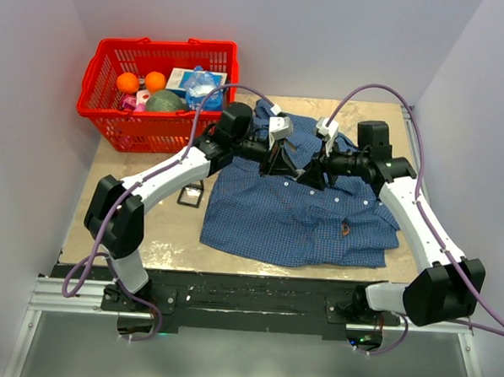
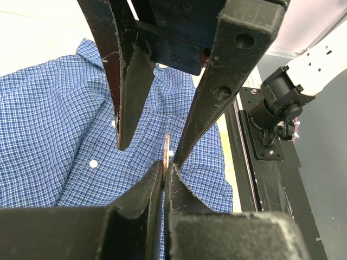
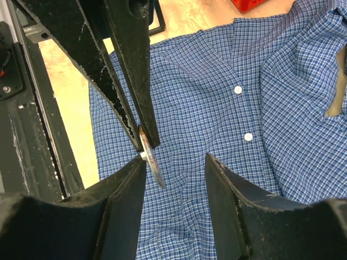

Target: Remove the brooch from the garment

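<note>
- Between white walls, the tan table (image 1: 149, 225) carried the garment (image 1: 275, 223), spread flat.
- I saw my left gripper (image 2: 164, 170) pinched tight on a thin disc (image 2: 166, 146), edge-on above the cloth.
- My right gripper (image 3: 175, 160) stood half open, one finger against that disc.
- The brooch (image 1: 344, 229) was that thin disc, held in my left gripper.

A red plastic mesh basket (image 1: 137, 130) stands at the far left corner of the pale tan counter (image 1: 173, 235). In it lie two orange fruits (image 1: 127, 82), a dull green round fruit (image 1: 165, 101), a blue-and-white carton (image 1: 182, 76) and a clear plastic bottle (image 1: 205, 89). A small black square frame (image 1: 191, 196) lies flat on the counter, nearer the front.
</note>
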You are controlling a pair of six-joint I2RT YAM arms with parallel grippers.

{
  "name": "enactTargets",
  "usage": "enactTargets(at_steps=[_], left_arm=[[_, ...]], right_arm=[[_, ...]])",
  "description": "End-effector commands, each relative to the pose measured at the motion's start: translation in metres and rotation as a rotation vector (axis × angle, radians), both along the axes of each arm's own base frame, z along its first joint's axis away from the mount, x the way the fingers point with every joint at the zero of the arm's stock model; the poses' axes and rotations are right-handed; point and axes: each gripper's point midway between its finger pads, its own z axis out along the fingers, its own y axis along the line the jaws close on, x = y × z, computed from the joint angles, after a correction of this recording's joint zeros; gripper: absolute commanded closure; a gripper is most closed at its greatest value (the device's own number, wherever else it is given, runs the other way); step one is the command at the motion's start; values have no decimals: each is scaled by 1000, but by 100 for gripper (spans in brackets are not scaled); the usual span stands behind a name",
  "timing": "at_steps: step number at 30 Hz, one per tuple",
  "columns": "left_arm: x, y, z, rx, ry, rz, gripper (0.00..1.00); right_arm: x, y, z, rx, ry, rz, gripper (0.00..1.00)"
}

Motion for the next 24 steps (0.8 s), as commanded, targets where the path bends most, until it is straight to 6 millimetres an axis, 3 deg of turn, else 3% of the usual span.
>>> enactTargets(at_steps=[1, 24], left_arm=[[-8, -2, 22, -50, -38, -46, 100], [-7, -2, 23, -45, -84, -66, 100]], right_arm=[[18, -3, 13, 9, -58, -57, 51], [47, -17, 9, 125, 64, -190, 55]])
